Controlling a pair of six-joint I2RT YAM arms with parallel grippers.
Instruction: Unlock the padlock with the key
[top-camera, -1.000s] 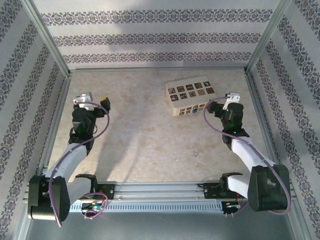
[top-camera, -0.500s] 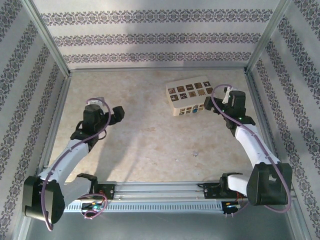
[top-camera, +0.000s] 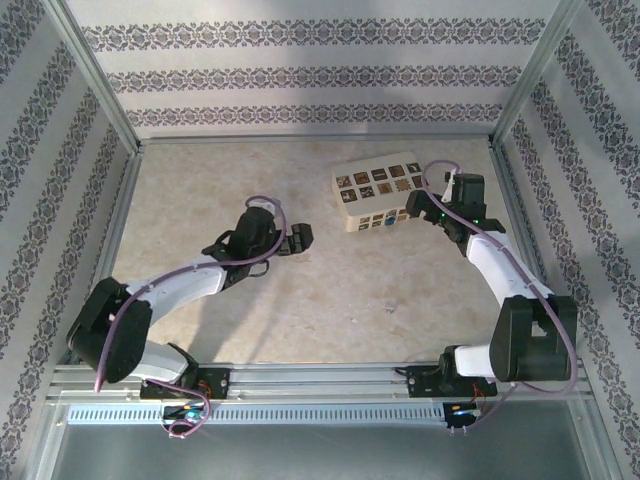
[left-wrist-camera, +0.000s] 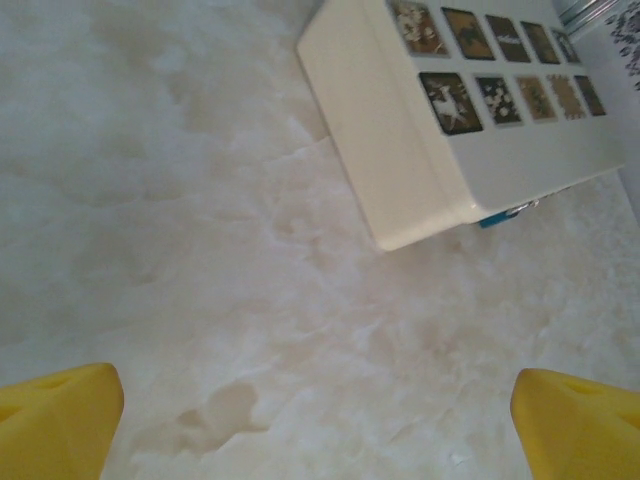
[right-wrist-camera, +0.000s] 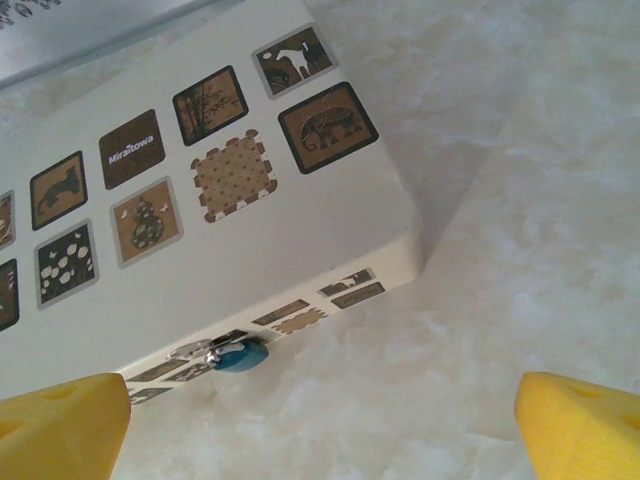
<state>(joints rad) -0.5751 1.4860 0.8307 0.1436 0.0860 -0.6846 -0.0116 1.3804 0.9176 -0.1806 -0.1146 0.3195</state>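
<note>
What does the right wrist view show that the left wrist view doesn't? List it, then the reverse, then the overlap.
Right wrist: readable Miraitowa lettering on the box, and the side face with small squares where the key sits. Left wrist: the box's plain end face. Both: box, blue key head, marbled table, yellow fingertips wide apart.

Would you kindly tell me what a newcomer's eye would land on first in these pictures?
The cream box with rows of dark brown picture squares stands out, lying at the back of the marbled table, just right of centre. A tiny blue-headed key sits against its near side face. The left gripper points toward it from mid-table and the right gripper is close by its right end, both open.
</note>
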